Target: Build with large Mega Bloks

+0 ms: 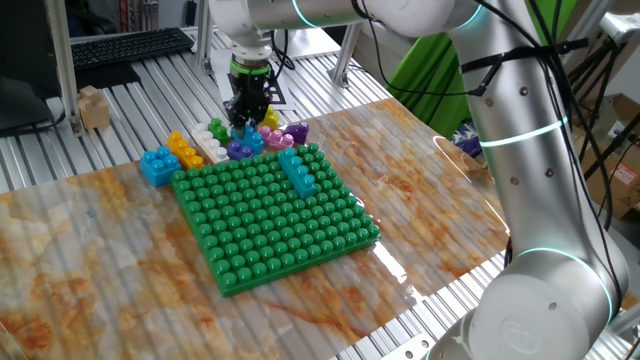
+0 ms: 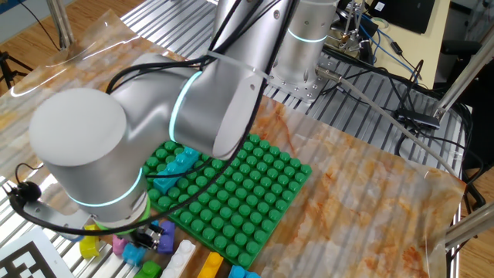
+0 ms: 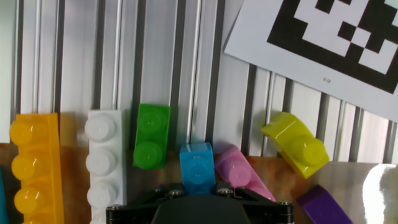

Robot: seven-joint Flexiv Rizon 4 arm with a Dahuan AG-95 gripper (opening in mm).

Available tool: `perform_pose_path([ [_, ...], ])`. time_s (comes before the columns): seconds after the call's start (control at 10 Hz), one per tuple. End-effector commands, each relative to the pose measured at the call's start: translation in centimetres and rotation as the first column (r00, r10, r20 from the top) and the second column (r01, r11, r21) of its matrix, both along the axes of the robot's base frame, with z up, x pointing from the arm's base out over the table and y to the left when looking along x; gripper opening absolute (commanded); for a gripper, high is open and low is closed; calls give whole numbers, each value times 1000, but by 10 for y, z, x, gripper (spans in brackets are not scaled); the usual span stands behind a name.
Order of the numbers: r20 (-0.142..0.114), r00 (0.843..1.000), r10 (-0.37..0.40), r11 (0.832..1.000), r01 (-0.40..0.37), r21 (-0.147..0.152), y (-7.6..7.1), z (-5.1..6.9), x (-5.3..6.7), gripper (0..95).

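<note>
Hand view: end effector (image 3: 198, 194) low over blue brick (image 3: 198, 169), lined up for pick, wedged between green brick (image 3: 150, 135) and pink brick (image 3: 239, 177); fingers hidden, can't tell if spread or pinching.

Bricks: smooth moulded plastic with a slight sheen, e.g. orange brick (image 3: 32, 163), white brick (image 3: 104, 163), blue brick (image 3: 198, 168). Green baseplate (image 1: 275, 218): glossy plastic, highlights on studs. Surface (image 1: 440, 215): marbled brown sheet, glossy, reflecting light; ribbed bare metal (image 3: 74, 56) beyond it, satin finish. Marker sheet (image 3: 323, 43): matt printed paper. Arm shell (image 2: 208, 108): smooth satin grey. Claw (image 3: 199, 208): matt black.
</note>
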State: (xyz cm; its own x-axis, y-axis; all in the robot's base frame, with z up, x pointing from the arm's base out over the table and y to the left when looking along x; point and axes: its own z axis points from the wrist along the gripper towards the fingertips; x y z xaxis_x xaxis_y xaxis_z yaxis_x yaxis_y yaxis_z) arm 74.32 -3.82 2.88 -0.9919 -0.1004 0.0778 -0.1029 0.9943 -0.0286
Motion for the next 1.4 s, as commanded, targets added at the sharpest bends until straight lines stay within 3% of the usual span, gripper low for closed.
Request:
perform_pose_path([
  [0.1,0,1000,-6,1000,6,-3,0,4,-1,0],
  [0.8,-11,998,-63,998,63,-9,3,47,-20,0],
  [1.1,-43,993,-112,994,112,-11,6,68,-37,0],
  [1.4,-55,987,-149,989,148,-16,13,74,-52,0],
])
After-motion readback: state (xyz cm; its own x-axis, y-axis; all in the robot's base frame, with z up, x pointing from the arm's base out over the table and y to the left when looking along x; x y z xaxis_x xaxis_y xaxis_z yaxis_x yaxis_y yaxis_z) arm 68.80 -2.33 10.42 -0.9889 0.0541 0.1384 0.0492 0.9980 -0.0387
